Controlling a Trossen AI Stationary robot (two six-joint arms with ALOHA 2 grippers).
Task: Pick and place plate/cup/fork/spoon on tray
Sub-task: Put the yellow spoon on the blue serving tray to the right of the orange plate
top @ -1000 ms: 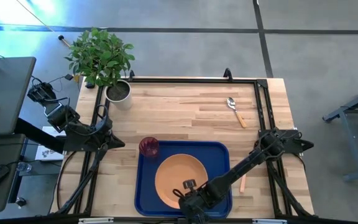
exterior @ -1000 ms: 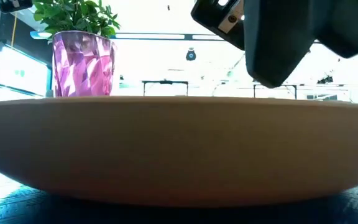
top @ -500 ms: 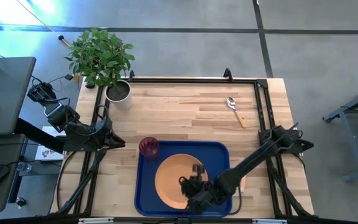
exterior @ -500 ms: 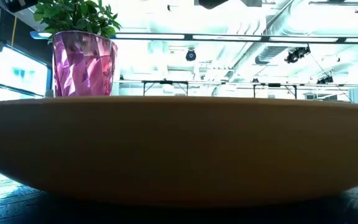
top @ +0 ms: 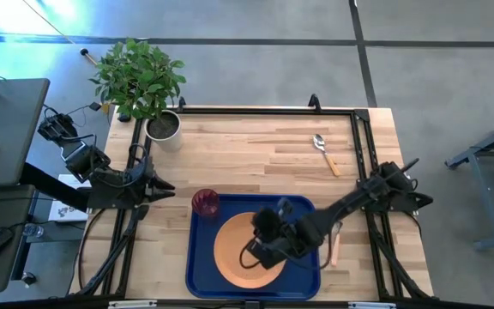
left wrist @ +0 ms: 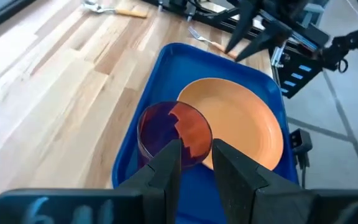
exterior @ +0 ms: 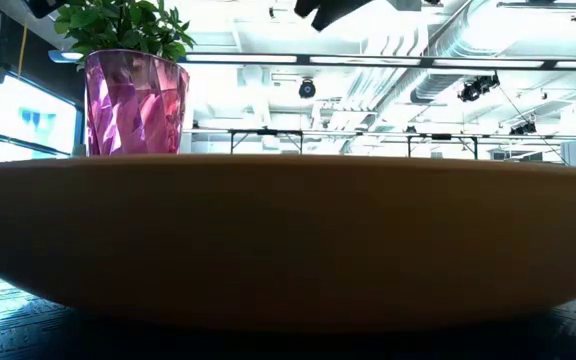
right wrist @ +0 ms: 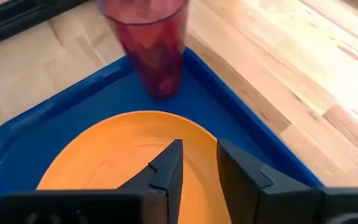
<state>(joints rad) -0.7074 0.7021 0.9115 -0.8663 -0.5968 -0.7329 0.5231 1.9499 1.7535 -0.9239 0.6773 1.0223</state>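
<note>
Wood table point(top: 256, 150): plate point(top: 238, 253) and cup point(top: 205, 202) on tray point(top: 200, 262); right gripper point(top: 260, 236) above plate, fingers slightly parted, empty.

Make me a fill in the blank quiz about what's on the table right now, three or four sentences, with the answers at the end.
1. The orange plate lies on the blue ____.
2. The dark-red cup stands at a ____ of the tray.
3. The spoon lies on the bare ____, off the tray.
4. The right pincer is above the ____, while the left pincer waits at the table's edge.

Missing words: tray; corner; table; plate
</note>
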